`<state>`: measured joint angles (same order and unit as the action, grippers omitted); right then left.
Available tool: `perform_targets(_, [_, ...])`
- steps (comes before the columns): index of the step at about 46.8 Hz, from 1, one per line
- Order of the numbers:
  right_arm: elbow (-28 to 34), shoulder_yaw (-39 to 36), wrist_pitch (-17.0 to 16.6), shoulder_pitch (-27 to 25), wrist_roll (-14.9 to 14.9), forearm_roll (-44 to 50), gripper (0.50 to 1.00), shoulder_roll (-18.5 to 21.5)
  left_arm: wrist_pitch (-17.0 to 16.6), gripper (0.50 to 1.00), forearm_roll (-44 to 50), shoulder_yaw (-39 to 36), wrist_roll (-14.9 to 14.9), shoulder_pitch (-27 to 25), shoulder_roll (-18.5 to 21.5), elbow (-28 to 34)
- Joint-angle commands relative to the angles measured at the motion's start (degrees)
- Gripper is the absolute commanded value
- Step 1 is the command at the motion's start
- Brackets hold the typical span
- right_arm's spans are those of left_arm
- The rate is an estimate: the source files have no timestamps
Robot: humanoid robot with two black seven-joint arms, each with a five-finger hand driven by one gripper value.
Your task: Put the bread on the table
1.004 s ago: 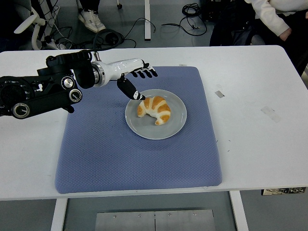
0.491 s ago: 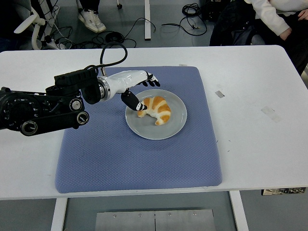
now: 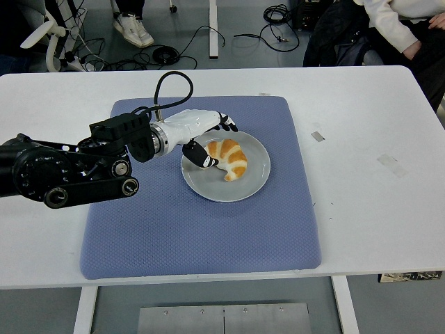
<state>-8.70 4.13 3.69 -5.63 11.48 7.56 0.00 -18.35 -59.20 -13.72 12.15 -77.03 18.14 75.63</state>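
A golden croissant [image 3: 229, 158] lies on a grey plate [image 3: 240, 188] set on the blue mat [image 3: 201, 229]. My left hand [image 3: 211, 141] comes in from the left and sits at the croissant's left end. Its thumb [image 3: 201, 157] presses against the bread's near left side while the other fingers [image 3: 227, 124] reach over the far side. The fingers are spread around the bread and are not closed on it. The right arm does not show in the head view.
The blue mat covers the middle of the white table [image 3: 368, 139]. Small tape marks [image 3: 317, 136] lie on the table to the right. A seated person [image 3: 389, 28] shows at the top right, and cables lie on the floor behind the table.
My left arm has moved right and toward the near side, bringing the hand from the plate's far left rim onto the croissant's left end. The croissant has stayed in place.
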Motion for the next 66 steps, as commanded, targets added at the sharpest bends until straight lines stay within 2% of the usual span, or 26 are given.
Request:
perform_targets(1, [0.00,0.00,0.00,0.00,-0.05,0.00,1.000,0.00,-0.72,0.818,-0.65,-0.87,-0.02,0.39,-0.48,-0.48])
perform_targets(41, [0.00,0.00,0.00,0.00,-0.05,0.00,1.000,0.00,-2.57,0.811,-2.41,-2.54,-0.02,1.53,-3.20,-4.26])
perform_targets(48, [0.00,0.00,0.00,0.00,-0.05,0.00,1.000,0.00,-2.57,0.774,-2.41,-2.98,-0.20,1.53,-3.29,-4.26])
perform_targets(55, [0.00,0.00,0.00,0.00,0.04,0.00,1.000,0.00,-2.48,0.660,-2.41,-3.34,-0.72,1.53,-3.29,-4.26])
perform_targets(58, [0.00,0.00,0.00,0.00,-0.05,0.00,1.000,0.00,-2.48,0.628,-2.41,-3.34,-0.90,1.53,-3.29,-4.26])
perform_targets(66, [0.00,0.00,0.00,0.00,-0.05,0.00,1.000,0.00,-2.48,0.611,-2.41,-3.42,-1.07,1.62,-3.29,-4.26])
